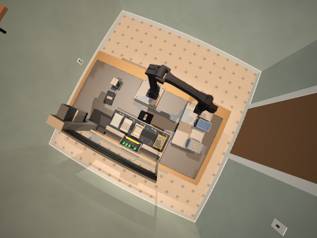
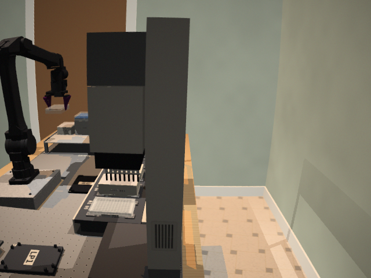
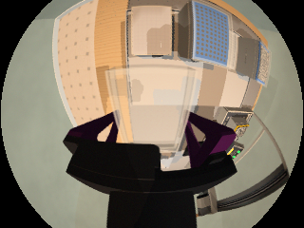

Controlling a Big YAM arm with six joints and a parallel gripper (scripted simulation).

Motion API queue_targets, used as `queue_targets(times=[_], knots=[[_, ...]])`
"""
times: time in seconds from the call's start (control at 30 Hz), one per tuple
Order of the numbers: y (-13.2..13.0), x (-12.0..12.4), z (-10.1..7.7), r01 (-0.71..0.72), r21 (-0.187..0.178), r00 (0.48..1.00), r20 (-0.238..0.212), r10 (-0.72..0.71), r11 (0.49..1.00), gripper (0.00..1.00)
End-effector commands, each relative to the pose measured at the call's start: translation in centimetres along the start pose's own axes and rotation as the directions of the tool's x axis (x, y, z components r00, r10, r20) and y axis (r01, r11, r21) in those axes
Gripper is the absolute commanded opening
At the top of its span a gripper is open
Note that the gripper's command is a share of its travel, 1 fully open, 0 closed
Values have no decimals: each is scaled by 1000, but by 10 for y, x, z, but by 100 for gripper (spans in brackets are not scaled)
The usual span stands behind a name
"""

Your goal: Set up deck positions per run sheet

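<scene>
Going by the top view, the liquid handler's deck [image 1: 149, 133] on the left carries 4 items on its 5 positions: 3 pale ones and 1 yellow-framed tip rack [image 1: 160, 141] with its tips showing, so uncovered. 1 position between them is bare. 4 green lamps glow on the front panel [image 1: 130, 143].

Further right, the 1 arm hangs its gripper [image 2: 57, 101] high above the near end of the SHELF [image 2: 64, 138]. The fingers are clamped on the 2 long sides of 1 translucent cover [image 3: 152, 104], held level and well above everything.

On the SHELF I count 2 blue-framed racks [image 1: 204, 124] and at least 2 pale items; labels are too small to read.

The step in hand looks like parking the rack cover. Next it needs lowering flat onto a free patch of SHELF, then release.
</scene>
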State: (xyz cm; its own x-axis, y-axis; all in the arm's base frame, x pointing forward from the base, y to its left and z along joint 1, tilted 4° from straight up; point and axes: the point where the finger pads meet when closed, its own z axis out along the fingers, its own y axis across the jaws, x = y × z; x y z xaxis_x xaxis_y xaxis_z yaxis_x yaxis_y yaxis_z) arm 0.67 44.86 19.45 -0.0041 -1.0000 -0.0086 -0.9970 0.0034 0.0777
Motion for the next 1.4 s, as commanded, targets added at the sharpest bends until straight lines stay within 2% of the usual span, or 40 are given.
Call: queue_targets(times=[0.0,0.1,0.2,0.57,0.63,0.67,0.77,1.13,1.2,1.23,1.3,1.37], knots=[[7,-7,4,3,3,1000,20,-3,1000,0],[7,-6,1,4,3,1000,30,-4,1000,0],[7,-7,12,3,3,1000,17,-3,1000,0],[7,-7,30,3,3,1000,16,-3,1000,0],[7,-7,30,3,3,1000,16,-3,1000,0],[7,-7,23,4,3,999,37,-5,1000,0],[7,-7,37,3,3,1000,16,-3,1000,0],[7,-7,55,3,2,1000,16,-3,1000,0],[7,-7,55,3,2,1000,16,-3,1000,0],[7,-8,48,4,3,999,36,-5,1000,0],[7,-7,60,3,3,1000,17,-3,1000,0],[7,-7,64,3,2,1000,16,-3,1000,0]])
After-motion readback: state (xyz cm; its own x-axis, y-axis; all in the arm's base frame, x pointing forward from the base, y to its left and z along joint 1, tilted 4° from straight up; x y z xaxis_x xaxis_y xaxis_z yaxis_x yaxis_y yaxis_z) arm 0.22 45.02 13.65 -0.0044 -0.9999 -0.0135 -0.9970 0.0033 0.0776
